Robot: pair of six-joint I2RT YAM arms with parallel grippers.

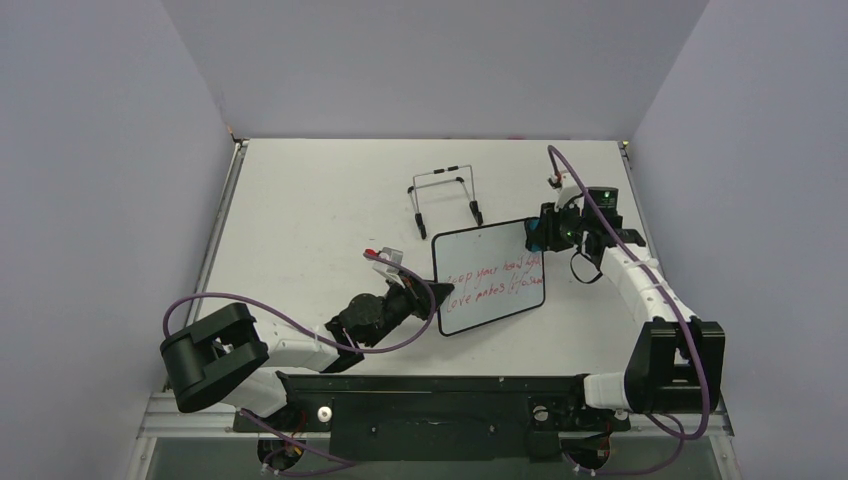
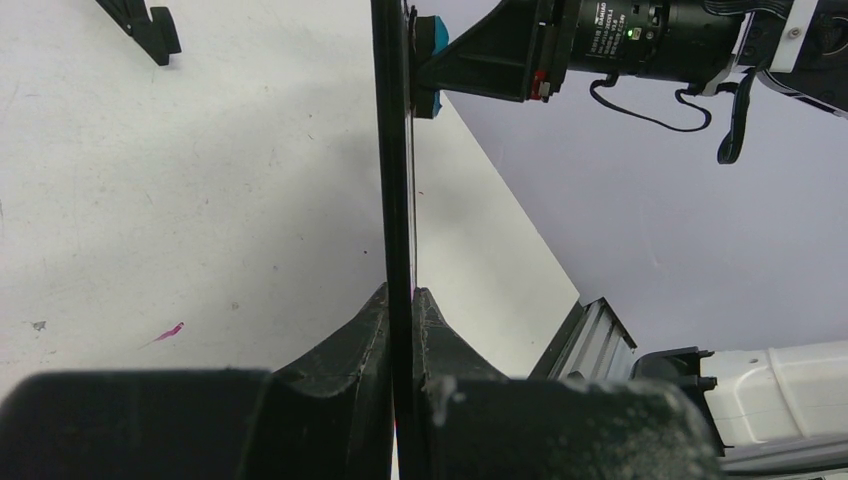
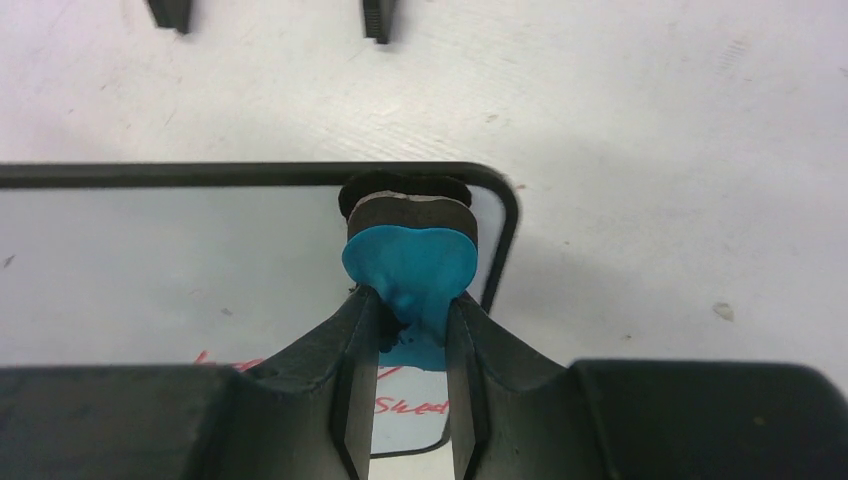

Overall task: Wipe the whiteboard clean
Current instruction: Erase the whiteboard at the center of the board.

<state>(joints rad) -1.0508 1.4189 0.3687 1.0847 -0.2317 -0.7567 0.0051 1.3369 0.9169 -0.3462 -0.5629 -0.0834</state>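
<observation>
The whiteboard, white with a thin black frame and red handwriting across its middle, is held up over the table. My left gripper is shut on its left edge; in the left wrist view the board runs edge-on between the fingers. My right gripper is shut on a small blue eraser whose dark pad presses on the board's upper right corner. The eraser also shows in the left wrist view, at the board's far end. Red writing lies below the eraser.
A silver wire stand sits on the table behind the board; its feet show in the right wrist view. The small red-tipped object left of the board is the camera on my left wrist. Grey walls close in the table on three sides.
</observation>
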